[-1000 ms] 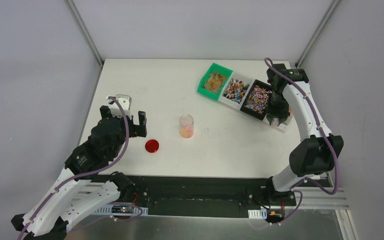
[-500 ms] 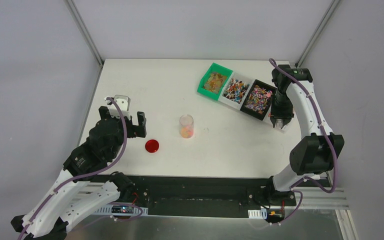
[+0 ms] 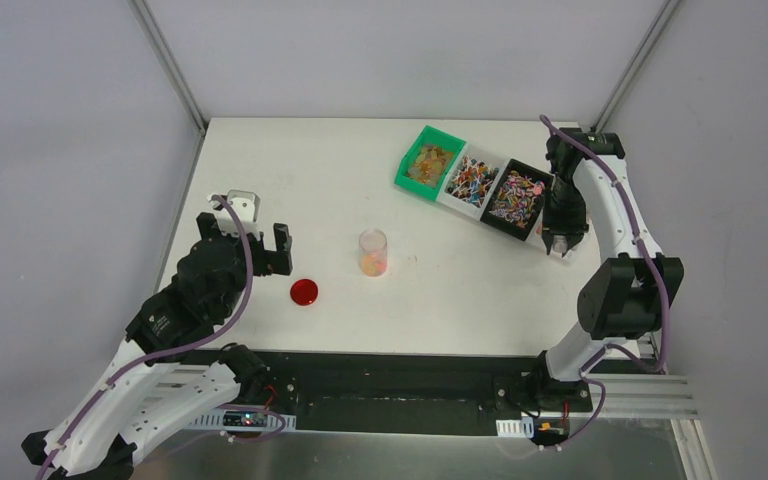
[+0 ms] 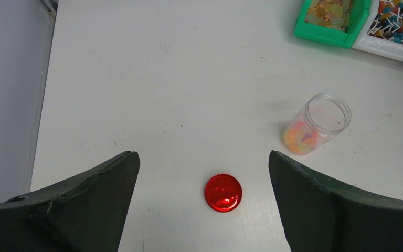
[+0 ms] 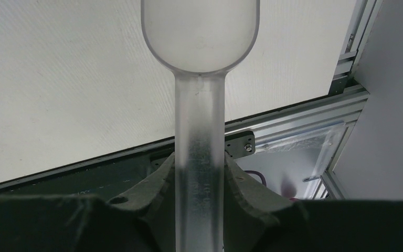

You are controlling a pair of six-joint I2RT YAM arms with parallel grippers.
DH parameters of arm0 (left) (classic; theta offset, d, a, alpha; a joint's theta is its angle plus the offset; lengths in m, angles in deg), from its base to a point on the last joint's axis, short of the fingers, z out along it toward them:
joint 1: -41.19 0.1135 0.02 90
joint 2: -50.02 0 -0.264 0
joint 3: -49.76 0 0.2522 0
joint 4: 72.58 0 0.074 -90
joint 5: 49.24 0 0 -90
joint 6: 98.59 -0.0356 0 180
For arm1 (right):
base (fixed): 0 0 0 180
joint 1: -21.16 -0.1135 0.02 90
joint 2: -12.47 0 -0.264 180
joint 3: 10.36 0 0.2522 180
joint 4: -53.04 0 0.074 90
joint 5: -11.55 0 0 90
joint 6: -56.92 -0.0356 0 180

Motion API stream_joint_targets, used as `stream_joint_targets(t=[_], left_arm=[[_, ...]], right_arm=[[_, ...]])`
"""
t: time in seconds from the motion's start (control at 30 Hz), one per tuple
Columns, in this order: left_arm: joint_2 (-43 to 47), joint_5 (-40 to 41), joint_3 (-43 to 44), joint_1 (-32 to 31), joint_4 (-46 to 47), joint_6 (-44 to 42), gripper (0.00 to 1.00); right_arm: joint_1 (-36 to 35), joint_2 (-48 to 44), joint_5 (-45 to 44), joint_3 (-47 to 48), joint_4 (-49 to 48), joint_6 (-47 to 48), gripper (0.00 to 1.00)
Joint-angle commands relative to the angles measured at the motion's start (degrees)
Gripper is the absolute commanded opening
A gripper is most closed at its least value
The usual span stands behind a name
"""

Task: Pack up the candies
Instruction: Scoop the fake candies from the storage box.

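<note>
the white counter [image 3: 290,170] carries all items. the left pincer [image 3: 247,237] hovers near the left edge with jaws wide and nothing between them. the right pincer [image 3: 560,243] hangs near the right edge, clamped on the handle of a clear scoop [image 5: 199,105]. four bins sit in a slanted row at the far right corner: a green bin [image 3: 429,162], a white bin [image 3: 472,182], a black bin [image 3: 516,198] and another white bin, touching side to side. an open clear jar [image 3: 373,252] stands upright near the middle of the counter, with a red lid [image 3: 304,292] lying flat beside it toward the left edge. the scoop's long axis runs straight out from the right pincer, and its bowl shows no colour, so it is judged empty. the candies [image 3: 516,195] fill the bins, and a shallow layer sits in the jar bottom. from the right pincer the nearest candies lie right below it, in the second white bin. the right arm is the nearer arm to the bins; the jar lies closer to the left pincer.
</note>
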State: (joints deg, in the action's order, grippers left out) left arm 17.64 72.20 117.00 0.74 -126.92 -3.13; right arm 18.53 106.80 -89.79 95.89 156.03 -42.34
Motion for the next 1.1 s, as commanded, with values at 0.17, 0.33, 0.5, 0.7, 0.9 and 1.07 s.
stream_joint_targets(t=[0.17,0.33,0.5,0.7,0.9,1.07], left_arm=[[1.3,-0.5,0.0,0.1,2.4,0.0,0.98],[1.5,-0.4,-0.1,0.1,2.4,0.0,0.98],[1.3,-0.5,-0.1,0.1,2.5,0.0,0.99],[1.5,0.1,0.0,0.1,2.3,-0.1,0.99],[2.3,0.5,-0.1,0.1,2.3,0.1,0.99],[1.7,0.5,-0.1,0.1,2.4,0.1,0.99]], right_arm=[[2.2,1.8,1.7,3.0,2.8,2.3,0.00],[4.2,3.7,3.5,2.6,2.0,2.6,0.00],[6.1,7.3,4.7,4.0,1.4,3.2,0.00],[6.9,11.5,5.2,5.9,-1.4,3.3,0.00],[7.4,13.4,4.7,5.5,-5.0,3.6,0.00],[7.6,12.2,4.7,3.2,-8.1,3.3,0.00]])
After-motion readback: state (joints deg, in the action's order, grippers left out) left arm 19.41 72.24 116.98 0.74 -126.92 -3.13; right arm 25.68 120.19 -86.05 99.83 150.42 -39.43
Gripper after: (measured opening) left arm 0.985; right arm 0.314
